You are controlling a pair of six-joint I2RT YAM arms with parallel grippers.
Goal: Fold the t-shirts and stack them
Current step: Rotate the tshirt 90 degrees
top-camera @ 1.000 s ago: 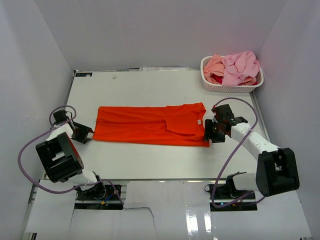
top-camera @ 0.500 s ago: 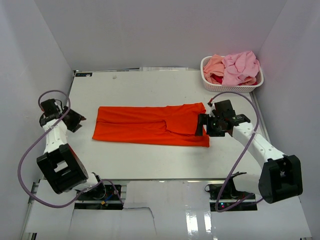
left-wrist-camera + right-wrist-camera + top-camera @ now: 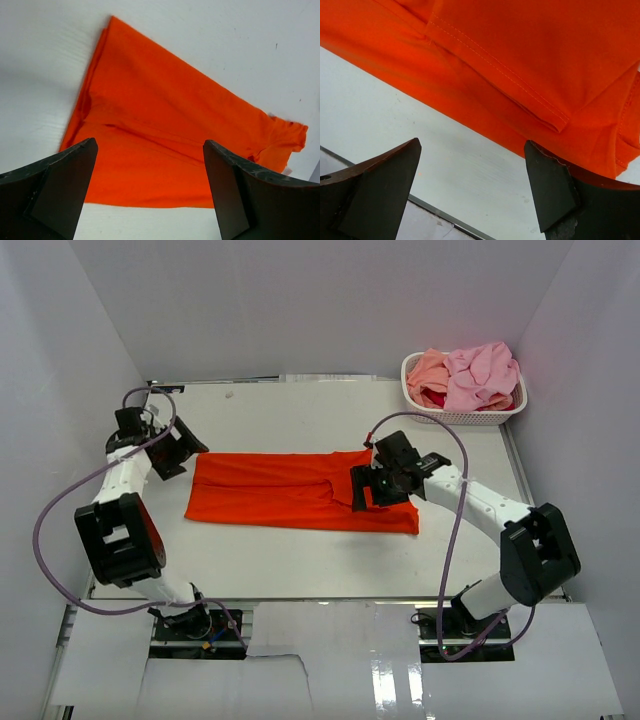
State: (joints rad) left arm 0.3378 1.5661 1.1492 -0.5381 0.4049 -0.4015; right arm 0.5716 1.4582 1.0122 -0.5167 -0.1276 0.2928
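A bright orange-red t-shirt (image 3: 300,490), folded into a long band, lies flat across the middle of the table. My left gripper (image 3: 186,452) hovers open at the shirt's far left corner. In the left wrist view the orange shirt (image 3: 170,130) fills the space beyond my left gripper (image 3: 150,145), and nothing is between the fingers. My right gripper (image 3: 362,488) hangs open over the shirt's right part. In the right wrist view my right gripper (image 3: 472,145) frames bare table beside the shirt's near edge, by a stitched sleeve hem (image 3: 520,95).
A white perforated basket (image 3: 462,416) stands at the far right corner, holding light pink (image 3: 480,375) and salmon (image 3: 428,372) t-shirts. White walls close in on both sides. The table's near edge strip (image 3: 445,215) shows in the right wrist view.
My left arm rose and moved back from beside the cloth's left end to the shirt's far left corner. My right arm moved left from the shirt's right end over the cloth. Both grippers opened wider.
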